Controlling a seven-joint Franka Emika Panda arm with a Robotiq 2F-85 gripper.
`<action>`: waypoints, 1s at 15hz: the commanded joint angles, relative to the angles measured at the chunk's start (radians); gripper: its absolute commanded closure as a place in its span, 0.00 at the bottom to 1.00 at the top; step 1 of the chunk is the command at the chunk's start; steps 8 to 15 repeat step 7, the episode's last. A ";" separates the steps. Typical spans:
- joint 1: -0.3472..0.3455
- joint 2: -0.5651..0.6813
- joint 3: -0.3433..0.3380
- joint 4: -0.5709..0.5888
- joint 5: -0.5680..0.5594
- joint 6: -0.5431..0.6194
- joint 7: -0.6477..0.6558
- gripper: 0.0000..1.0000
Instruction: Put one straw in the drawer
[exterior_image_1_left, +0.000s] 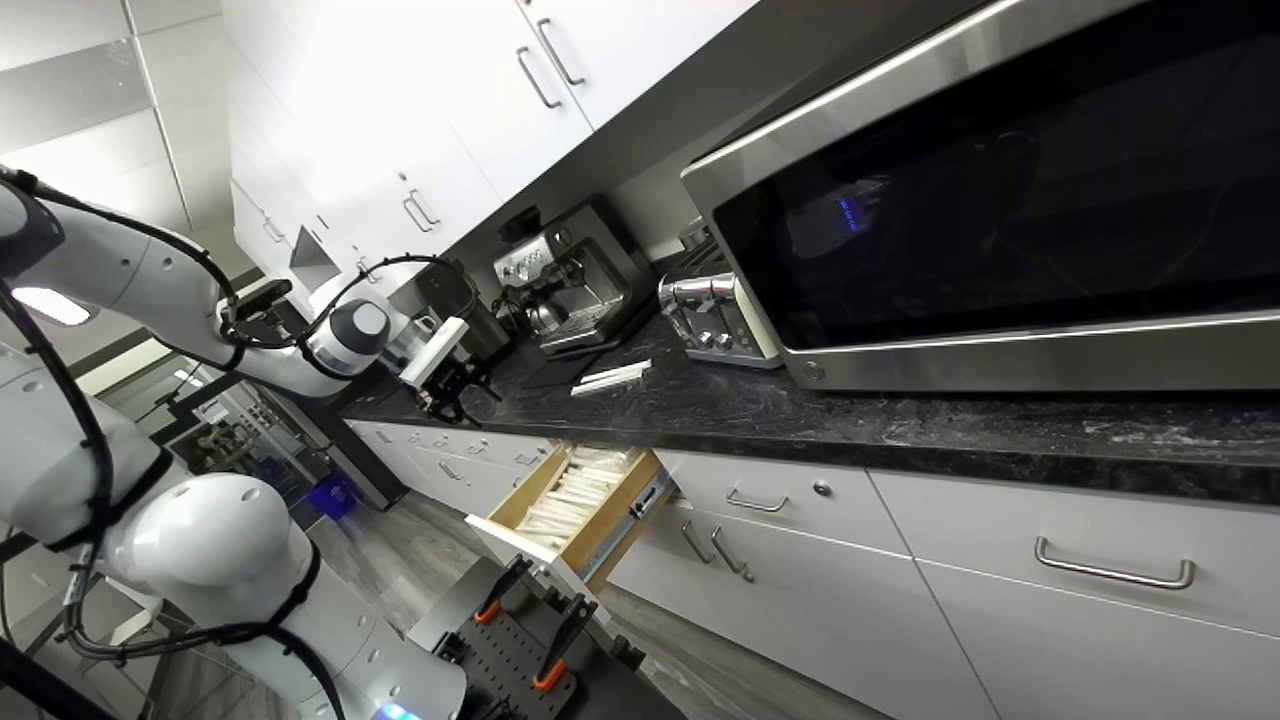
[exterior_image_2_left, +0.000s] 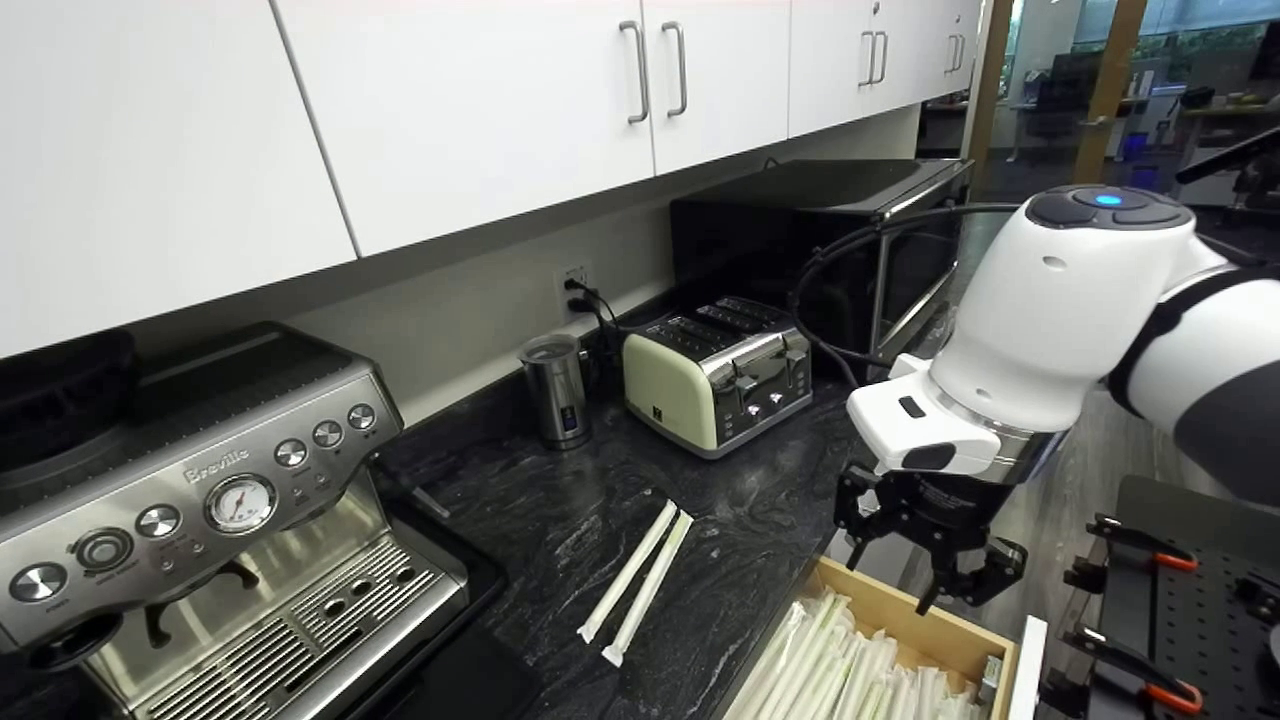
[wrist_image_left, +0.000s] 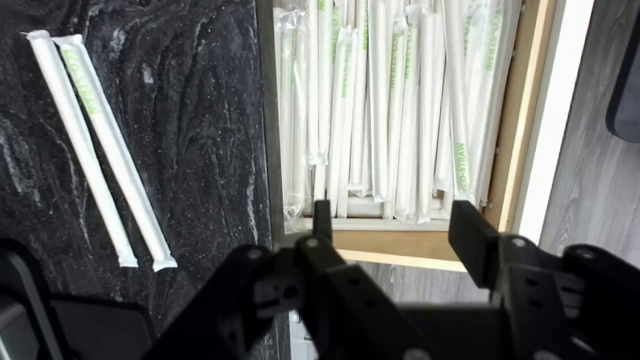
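Note:
Two white paper-wrapped straws lie side by side on the dark counter: a left straw (wrist_image_left: 82, 149) and a right straw (wrist_image_left: 116, 150) in the wrist view. Both exterior views show them too (exterior_image_2_left: 650, 588) (exterior_image_1_left: 607, 383). The drawer (exterior_image_1_left: 612, 510), with a pale wood body and white front, is pulled out below the counter edge. It holds many wrapped straws (wrist_image_left: 380, 100); its wooden wall shows in the wrist view (wrist_image_left: 400, 243) and in an exterior view (exterior_image_2_left: 870, 605). My gripper (wrist_image_left: 392, 217) is open, nothing between its fingers. It hovers above the drawer (exterior_image_2_left: 890, 580), beside the counter straws.
On the counter stand an espresso machine (exterior_image_2_left: 240, 520), a steel frother jug (exterior_image_2_left: 557, 392), a toaster (exterior_image_2_left: 715, 375) and a microwave (exterior_image_1_left: 1000, 220). White upper cabinets (exterior_image_2_left: 500, 130) hang above. A black perforated board (exterior_image_1_left: 520, 650) with orange-tipped clamps lies near my base.

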 joint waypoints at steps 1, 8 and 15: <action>0.016 -0.033 -0.029 -0.033 -0.015 0.034 0.018 0.05; 0.019 -0.001 -0.039 -0.003 -0.013 0.001 0.007 0.00; 0.019 -0.001 -0.039 -0.003 -0.013 0.001 0.007 0.00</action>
